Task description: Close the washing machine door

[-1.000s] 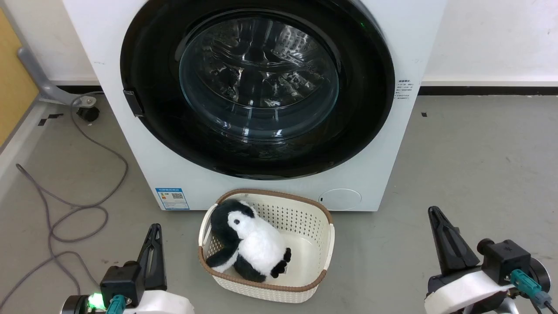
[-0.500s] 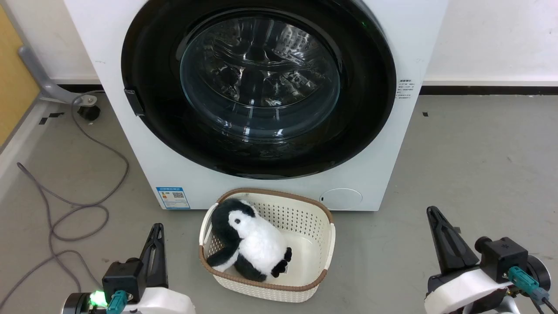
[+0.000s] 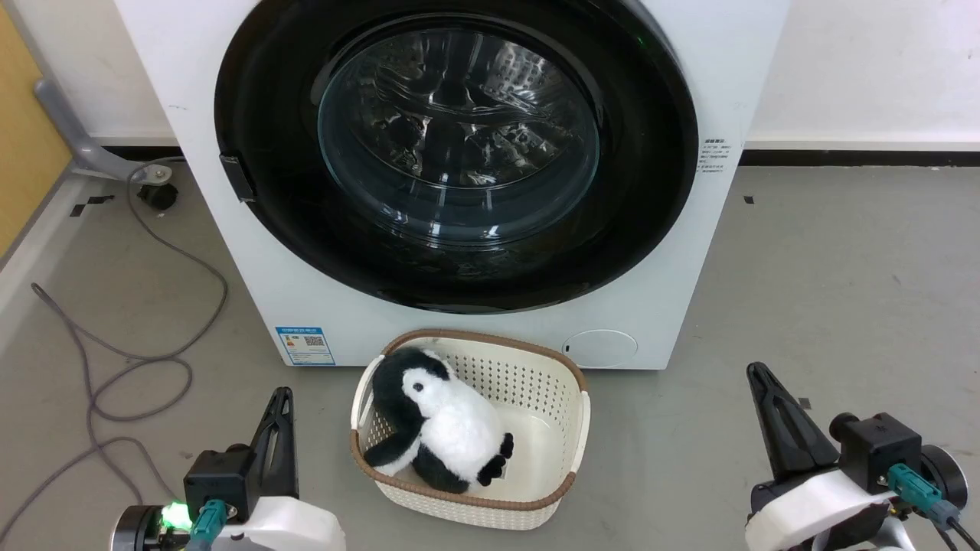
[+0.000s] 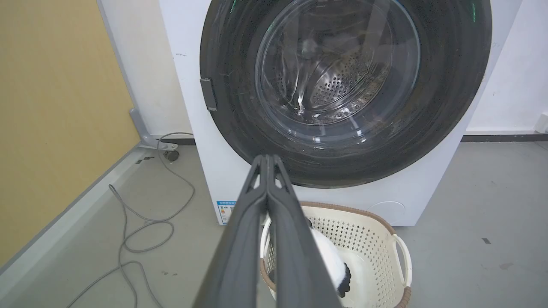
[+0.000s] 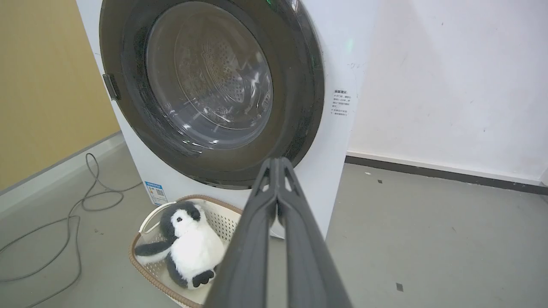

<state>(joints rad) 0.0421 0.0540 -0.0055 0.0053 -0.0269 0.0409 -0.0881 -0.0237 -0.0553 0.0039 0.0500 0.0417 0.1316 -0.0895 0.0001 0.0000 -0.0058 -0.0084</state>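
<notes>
Currently washing machine door (image 3: 651, 153) sits flush against the front of the washing machine (image 3: 677, 306). Left gripper (image 3: 282, 395) and right gripper (image 3: 758, 372) are both pinched closed, empty, well above the floor (image 3: 842, 268), either side of basket (image 3: 583, 428) holding penguin plush (image 3: 452, 428).

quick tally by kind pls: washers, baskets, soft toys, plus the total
washing machine: 1
basket: 1
penguin soft toy: 1
total: 3
</notes>
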